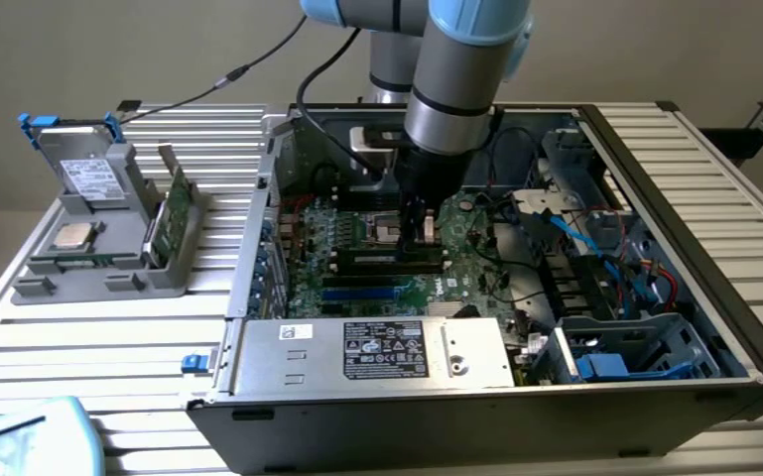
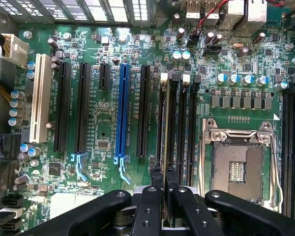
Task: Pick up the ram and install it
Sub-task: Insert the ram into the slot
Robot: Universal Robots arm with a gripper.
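My gripper (image 1: 421, 236) reaches down into the open computer case (image 1: 699, 248), low over the motherboard (image 1: 354, 268). In the wrist view its two black fingers (image 2: 156, 182) stand close together, shut on the ram (image 2: 162, 128). The ram is seen edge-on as a thin pale strip. It runs along the black memory slots (image 2: 179, 123) beside the open CPU socket (image 2: 236, 167), in line with a slot with a white latch (image 2: 163, 76) at its far end. Whether it sits in the slot I cannot tell.
A blue expansion slot (image 2: 122, 113) and black slots lie beside the memory slots. The power supply (image 1: 381, 352) fills the case's near side, with blue cables (image 1: 593, 233) and drive bays toward the exterior view's right. Outside, a grey holder (image 1: 103, 268) carries a hard drive (image 1: 90, 174), a silver CPU (image 1: 74, 235) and a green card (image 1: 170, 208).
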